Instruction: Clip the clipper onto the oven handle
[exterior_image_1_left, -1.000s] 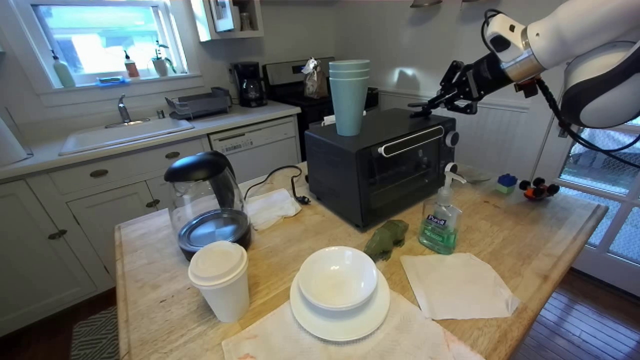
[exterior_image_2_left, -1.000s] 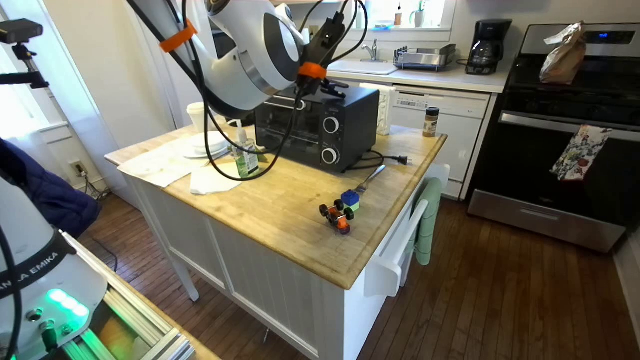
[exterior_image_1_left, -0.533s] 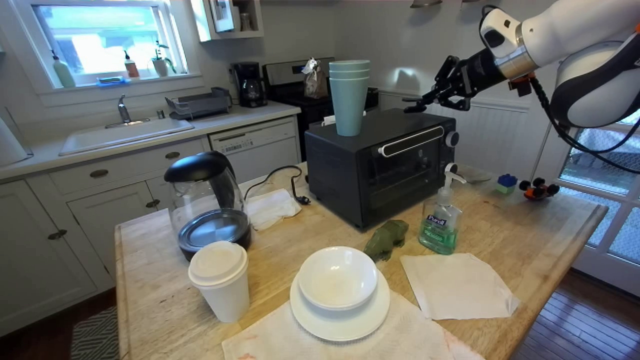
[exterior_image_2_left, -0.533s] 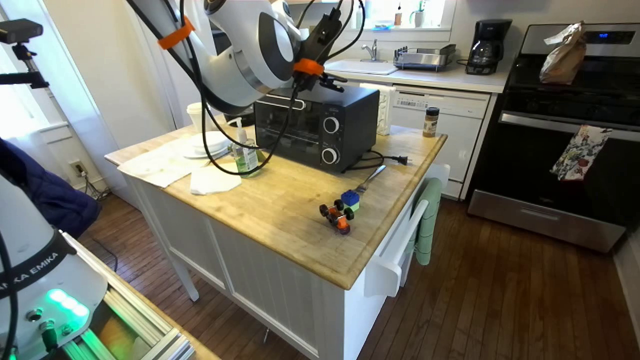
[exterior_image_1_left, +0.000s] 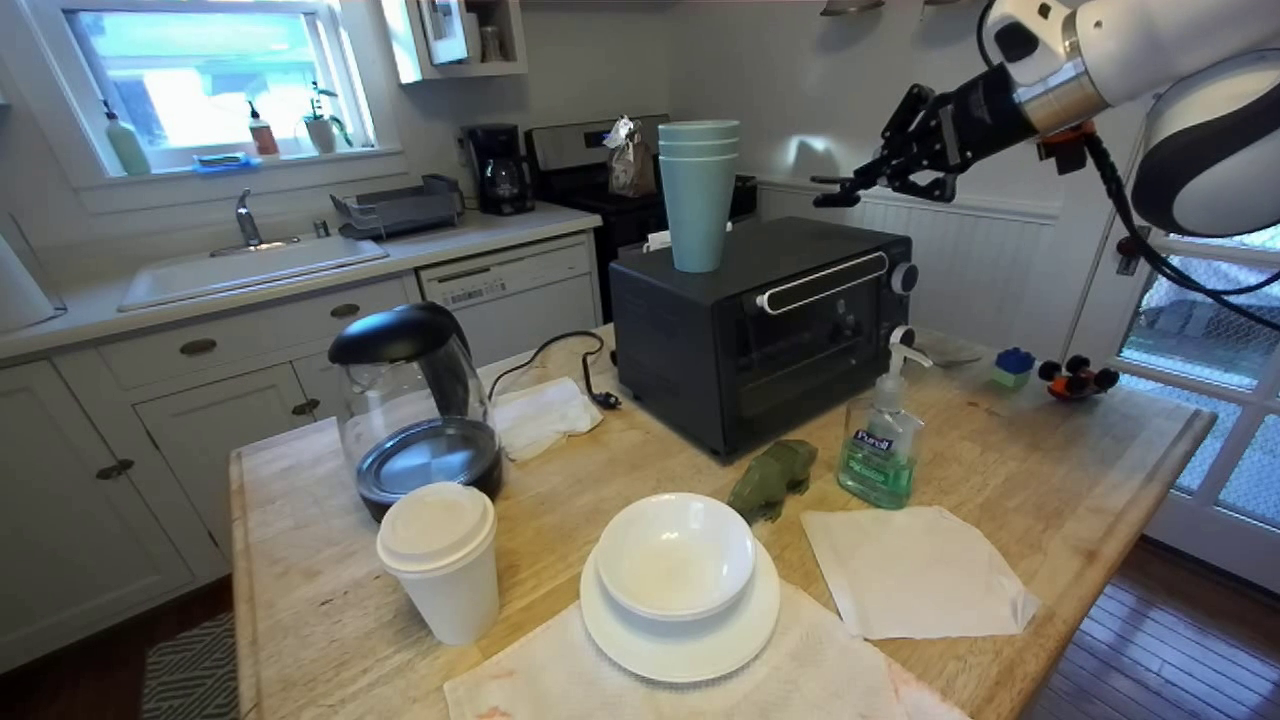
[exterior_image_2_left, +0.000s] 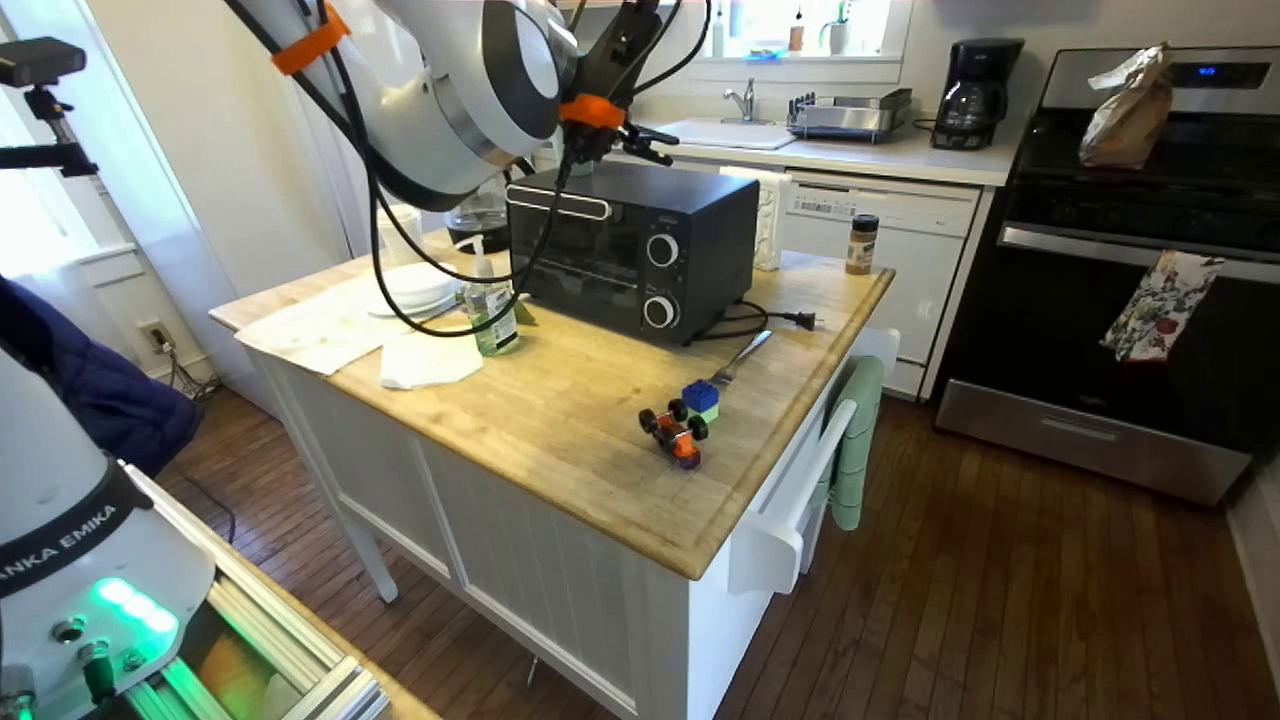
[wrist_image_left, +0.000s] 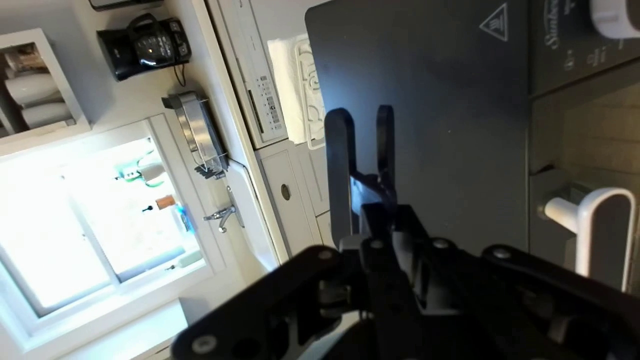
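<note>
The clipper (wrist_image_left: 341, 150) is a black clip with two long prongs, seen in the wrist view over the dark top of the toaster oven. My gripper (wrist_image_left: 387, 217) is shut on its rear end, and the prongs point away from the fingers. An exterior view has the clipper (exterior_image_1_left: 838, 192) held above the oven's top, apart from it, with the gripper (exterior_image_1_left: 875, 175) behind it. The oven handle (exterior_image_1_left: 824, 282), a pale-edged bar, runs across the door's upper front, lower than the clipper. In the wrist view the oven handle (wrist_image_left: 582, 240) lies to the right of the prongs.
Stacked pale blue cups (exterior_image_1_left: 700, 200) stand on the toaster oven (exterior_image_1_left: 670, 350). A sanitizer bottle (exterior_image_1_left: 882, 440) and a green figurine (exterior_image_1_left: 772, 480) sit before its door. Toy bricks (exterior_image_2_left: 701, 398) and a toy car (exterior_image_2_left: 675, 435) lie on the table. A cable (exterior_image_2_left: 385, 250) loops below the arm.
My gripper, with the clipper in it, has risen off the oven top and drawn back toward the robot's side. The oven and the table objects have not moved.
</note>
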